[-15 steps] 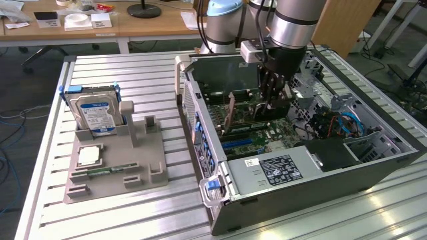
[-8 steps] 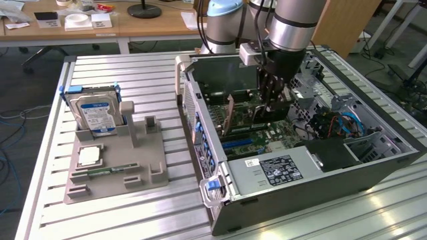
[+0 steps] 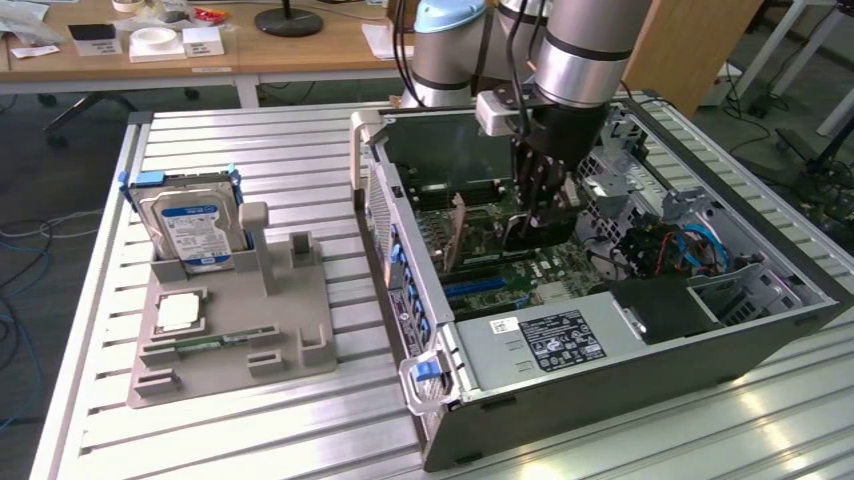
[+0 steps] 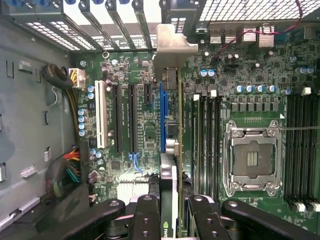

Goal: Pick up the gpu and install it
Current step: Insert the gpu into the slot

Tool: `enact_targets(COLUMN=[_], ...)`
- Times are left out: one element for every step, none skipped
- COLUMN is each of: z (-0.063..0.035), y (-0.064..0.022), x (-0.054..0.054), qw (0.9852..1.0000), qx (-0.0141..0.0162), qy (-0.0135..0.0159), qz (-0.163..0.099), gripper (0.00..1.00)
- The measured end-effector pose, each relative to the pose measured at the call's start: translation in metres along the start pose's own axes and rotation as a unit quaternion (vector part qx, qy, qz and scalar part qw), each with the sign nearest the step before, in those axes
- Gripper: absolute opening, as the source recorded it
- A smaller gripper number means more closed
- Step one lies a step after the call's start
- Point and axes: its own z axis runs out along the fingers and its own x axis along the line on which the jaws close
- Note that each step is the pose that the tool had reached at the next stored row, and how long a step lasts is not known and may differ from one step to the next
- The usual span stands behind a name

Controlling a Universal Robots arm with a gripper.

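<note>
Black gripper (image 4: 175, 202), green-and-black gpu (image 4: 169, 182) with silver bracket (image 4: 172, 42), green motherboard (image 4: 145, 117) striped with black, white and blue slots (image 4: 164, 112), silver hard drive (image 3: 187, 228) labelled blue-white, grey tray (image 3: 234, 345), pale ribbed table (image 3: 240, 150).

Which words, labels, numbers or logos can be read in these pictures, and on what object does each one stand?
No text reads clearly.
Blue-and-white label on the silver hard drive: too small to read.
Black label on the grey metal power supply box: too small.
Green logo mark on the thin green gpu card: no letters readable.
White print on the green motherboard: too small.
</note>
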Motion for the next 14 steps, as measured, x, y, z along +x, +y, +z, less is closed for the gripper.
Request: enact_targets(z=[0.0012, 0.0024, 0.0035, 0.0045, 0.0048, 0.0048, 0.0048, 0.0048, 0.0049, 0.0049, 0.005, 0.0051, 0.0053, 0.0053], y=[0.0006, 0.0013, 0.0019, 0.0026, 0.0028, 0.0028, 0.0028, 0.0028, 0.0028, 0.0029, 0.0036, 0.0046, 0.0056, 0.0064], x=[0.0001, 0.0001, 0.0001, 0.0001, 0.0002, 0.0002, 0.0002, 0.0002, 0.0002, 0.0001, 0.0001, 0.0002, 0.0002, 0.0002], qw=[1.0, 1.0, 1.0, 1.0, 1.0, 1.0, 1.0, 1.0, 1.0, 1.0, 1.0, 1.0, 1.0, 1.0], qx=[0.0, 0.0, 0.0, 0.0, 0.0, 0.0, 0.0, 0.0, 0.0, 0.0, 0.0001, 0.0001, 0.0001, 0.0001], qy=[0.0, -0.0001, -0.0001, -0.0001, -0.0001, 0.0, 0.0, 0.0, -0.0001, -0.0001, -0.0001, -0.0002, -0.0003, -0.0002], qz=[0.0, 0.0, 0.0, 0.0, 0.0, 0.0, 0.0, 0.0, 0.0, 0.0, 0.0, 0.0, 0.0, 0.0], gripper=[0.27, 0.27, 0.27, 0.27, 0.27, 0.27, 0.27, 0.27, 0.27, 0.27, 0.27, 0.27, 0.27, 0.27])
